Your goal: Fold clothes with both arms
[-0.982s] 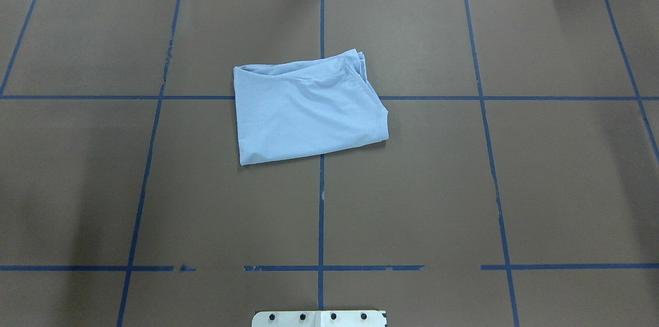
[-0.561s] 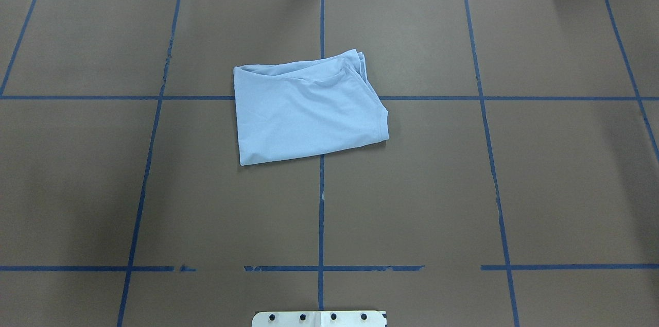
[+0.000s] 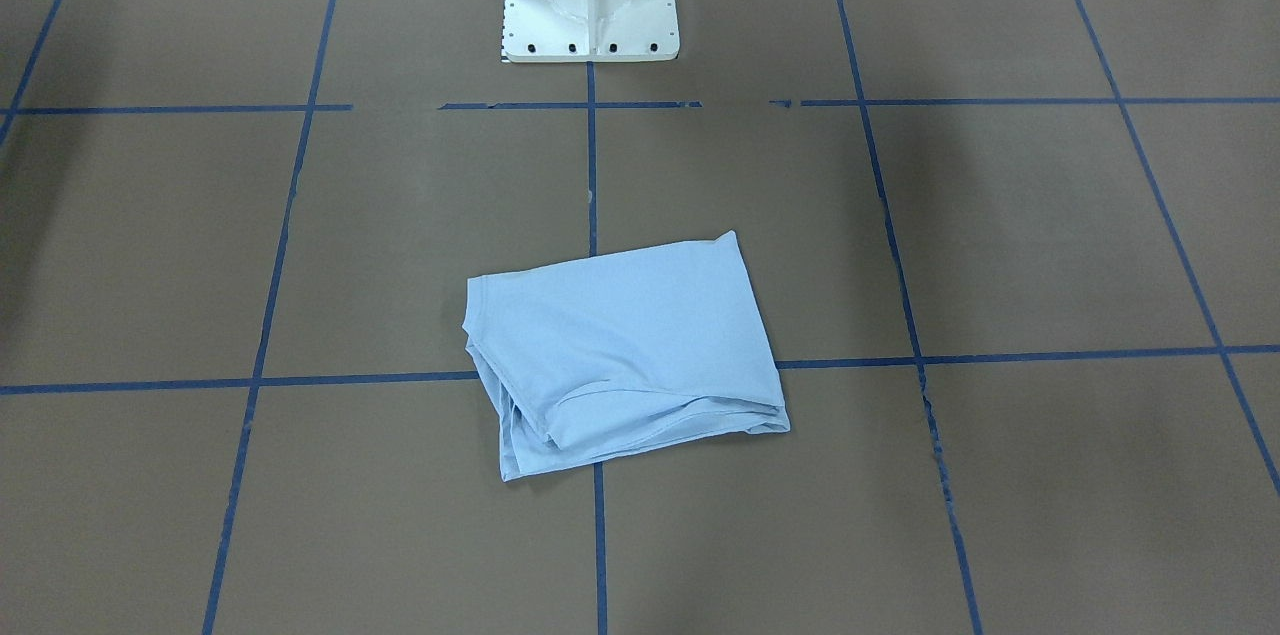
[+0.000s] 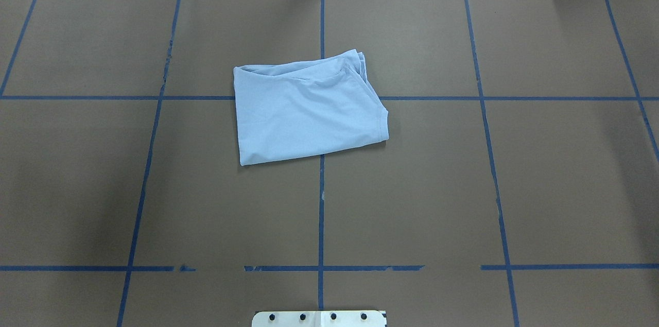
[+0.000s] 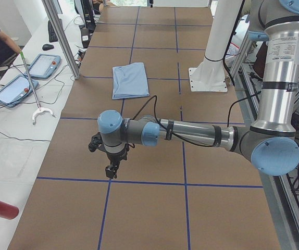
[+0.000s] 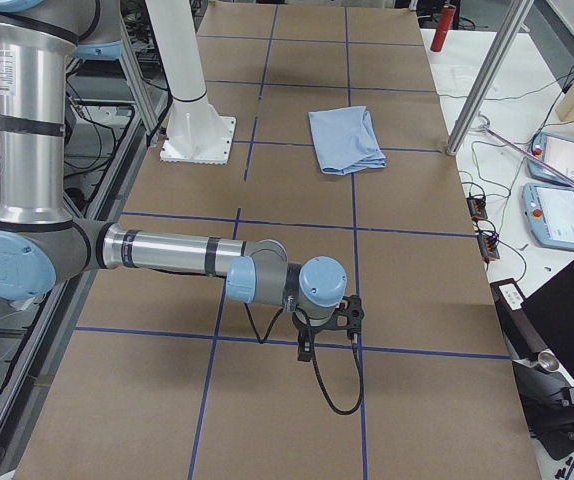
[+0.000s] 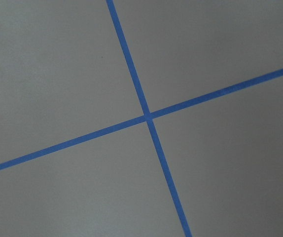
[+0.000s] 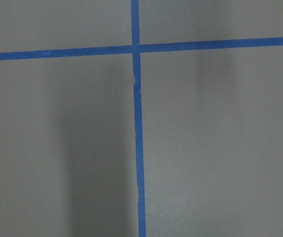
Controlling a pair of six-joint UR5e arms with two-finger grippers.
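at the middle of the table the light-blue t-shirt lies folded into a compact rectangle, so the folding looks done or nearly so. only the 2 side views show the left gripper and right gripper, hanging over blue tape, well apart from it; their fingers are spread wide. the front-facing view shows its uneven stacked edges best.
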